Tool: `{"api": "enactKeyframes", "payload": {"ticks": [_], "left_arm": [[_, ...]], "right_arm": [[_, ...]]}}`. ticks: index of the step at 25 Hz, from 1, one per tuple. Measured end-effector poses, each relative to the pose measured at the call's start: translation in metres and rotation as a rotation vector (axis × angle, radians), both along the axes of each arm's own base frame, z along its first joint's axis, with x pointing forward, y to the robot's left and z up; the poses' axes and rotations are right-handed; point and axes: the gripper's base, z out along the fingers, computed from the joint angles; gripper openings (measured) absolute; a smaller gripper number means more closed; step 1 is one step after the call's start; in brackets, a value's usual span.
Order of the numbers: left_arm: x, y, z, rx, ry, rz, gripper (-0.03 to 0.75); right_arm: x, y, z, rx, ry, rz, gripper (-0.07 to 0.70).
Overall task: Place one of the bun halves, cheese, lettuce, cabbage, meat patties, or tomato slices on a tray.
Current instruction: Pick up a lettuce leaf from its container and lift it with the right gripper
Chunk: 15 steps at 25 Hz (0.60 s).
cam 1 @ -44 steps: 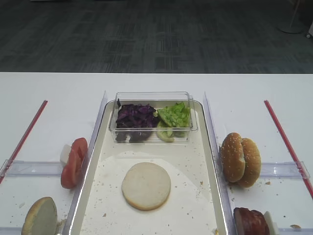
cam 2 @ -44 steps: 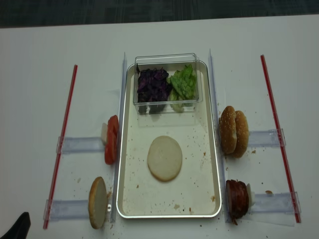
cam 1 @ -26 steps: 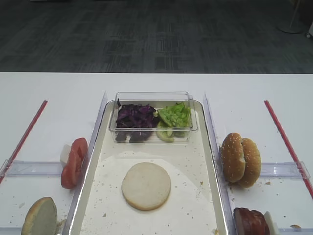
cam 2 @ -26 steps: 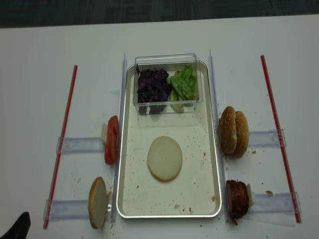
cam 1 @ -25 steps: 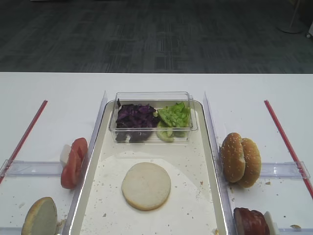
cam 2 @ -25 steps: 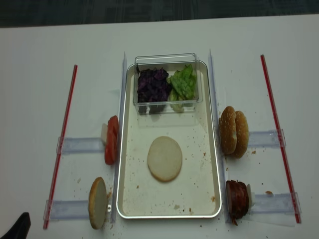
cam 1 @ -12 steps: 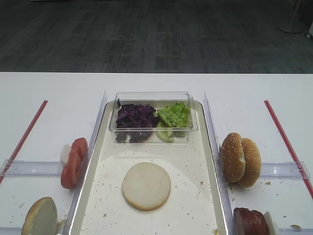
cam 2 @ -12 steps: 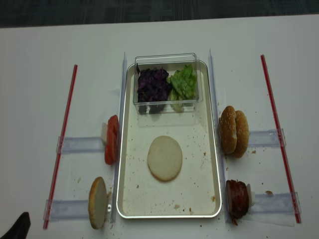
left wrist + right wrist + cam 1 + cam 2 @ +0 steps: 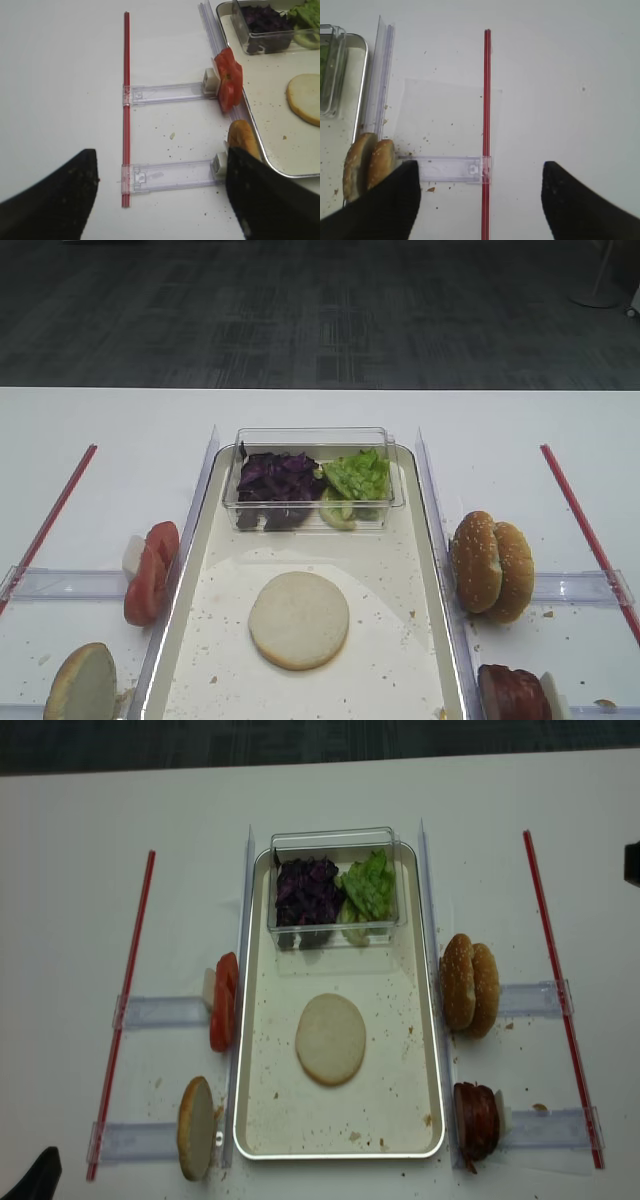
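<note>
A pale bun half (image 9: 299,619) lies flat in the middle of the tray (image 9: 436,1050). Two sesame bun halves (image 9: 470,984) stand on edge right of it, with meat patties (image 9: 476,1120) nearer. Left of the tray stand tomato slices (image 9: 222,1000) and another bun half (image 9: 196,1128). Cabbage (image 9: 277,477) and lettuce (image 9: 357,474) fill a clear tub. No cheese is in view. My right gripper (image 9: 480,200) hangs open and empty over the table, right of the sesame buns (image 9: 367,162). My left gripper (image 9: 160,195) is open and empty, left of the bun half (image 9: 242,142).
The clear tub (image 9: 335,838) sits on the tray's far end. Red strips (image 9: 125,1000) (image 9: 555,985) run down both sides, joined to clear plastic holders (image 9: 155,1012) (image 9: 530,997). Upright clear dividers (image 9: 200,490) flank the tray. Crumbs dot the tray floor.
A dark part of the right arm has come into the right edge of the realsense view. The food and the tray have not moved.
</note>
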Motion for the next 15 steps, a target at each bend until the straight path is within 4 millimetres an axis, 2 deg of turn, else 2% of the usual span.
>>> {"api": "enactKeyframes", "payload": {"ticks": [6, 10, 15], "left_arm": [[0.000, 0.000, 0.000, 0.000, 0.000, 0.000, 0.493], [0.000, 0.000, 0.000, -0.001, 0.000, -0.001, 0.493], [0.000, 0.000, 0.000, -0.001, 0.000, -0.001, 0.493]], "right_arm": [[0.070, -0.003, -0.011, 0.007, 0.098, 0.006, 0.533], [0.116, -0.003, -0.029, 0.026, 0.160, 0.007, 0.533], [0.161, -0.004, -0.051, 0.044, 0.227, 0.010, 0.533]]}}
